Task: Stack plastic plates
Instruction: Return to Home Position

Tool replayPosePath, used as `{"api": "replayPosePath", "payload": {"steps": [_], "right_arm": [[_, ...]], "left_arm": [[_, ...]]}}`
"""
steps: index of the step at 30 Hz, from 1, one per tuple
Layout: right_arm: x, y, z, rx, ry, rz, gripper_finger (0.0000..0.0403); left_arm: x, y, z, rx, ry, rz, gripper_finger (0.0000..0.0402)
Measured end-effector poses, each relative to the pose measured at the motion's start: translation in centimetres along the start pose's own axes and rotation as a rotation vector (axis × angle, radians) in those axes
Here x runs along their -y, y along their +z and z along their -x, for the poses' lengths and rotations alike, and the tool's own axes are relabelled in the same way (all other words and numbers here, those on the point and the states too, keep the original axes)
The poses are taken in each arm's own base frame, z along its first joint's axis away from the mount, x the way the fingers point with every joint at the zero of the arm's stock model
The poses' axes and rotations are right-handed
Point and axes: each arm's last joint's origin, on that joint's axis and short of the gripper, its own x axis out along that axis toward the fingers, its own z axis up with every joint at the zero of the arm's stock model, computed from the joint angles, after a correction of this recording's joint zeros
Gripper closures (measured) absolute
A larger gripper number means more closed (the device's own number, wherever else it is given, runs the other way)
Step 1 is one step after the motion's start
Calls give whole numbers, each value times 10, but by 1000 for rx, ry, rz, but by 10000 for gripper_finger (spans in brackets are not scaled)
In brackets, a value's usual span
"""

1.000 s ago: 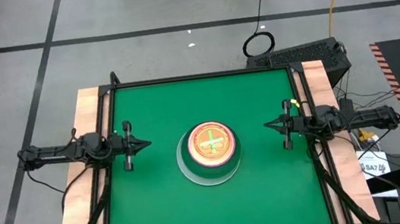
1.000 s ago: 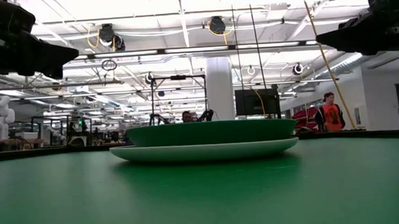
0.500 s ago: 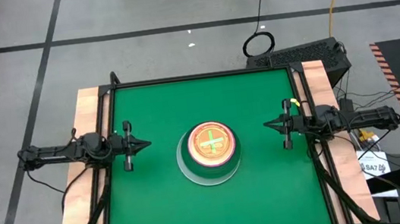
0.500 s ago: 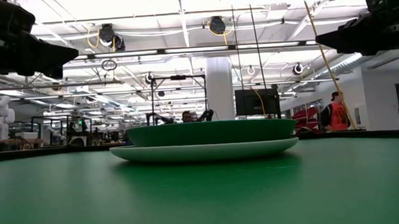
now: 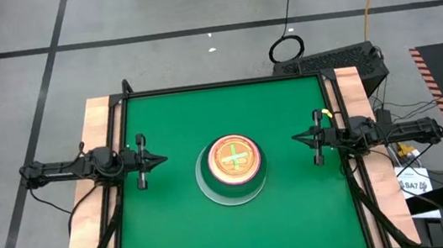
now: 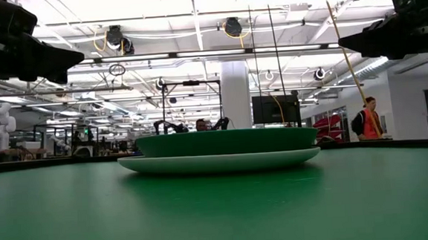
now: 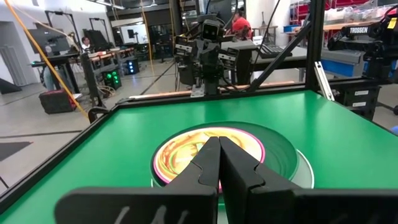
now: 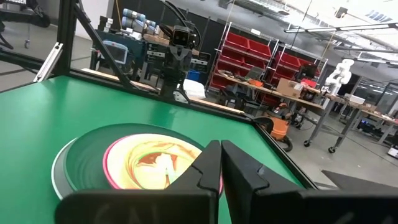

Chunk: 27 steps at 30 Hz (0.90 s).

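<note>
A single stack of plates (image 5: 232,167) sits at the middle of the green table. A pale mint-white plate (image 6: 216,161) rests on the mat at the bottom, a dark green plate (image 6: 226,141) on it, then a pink rim (image 7: 261,151) and an orange translucent plate (image 5: 233,156) on top. My left gripper (image 5: 162,157) hovers left of the stack, shut and empty. My right gripper (image 5: 295,139) hovers right of it, shut and empty. Both point level at the stack, above the table.
The table has a raised black frame (image 5: 221,84) and wooden side strips (image 5: 88,208). Green mat (image 5: 175,231) lies bare all around the stack. A person in orange (image 6: 368,122) stands far off in the room behind the table.
</note>
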Motion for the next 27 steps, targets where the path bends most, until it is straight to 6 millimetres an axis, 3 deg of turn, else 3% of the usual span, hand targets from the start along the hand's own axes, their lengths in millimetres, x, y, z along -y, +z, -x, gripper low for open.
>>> {"api": "replayPosePath", "payload": {"steps": [27], "right_arm": [[0, 0, 0, 0, 0, 0, 394]], "left_arm": [[0, 0, 0, 1, 2, 19, 396]]}}
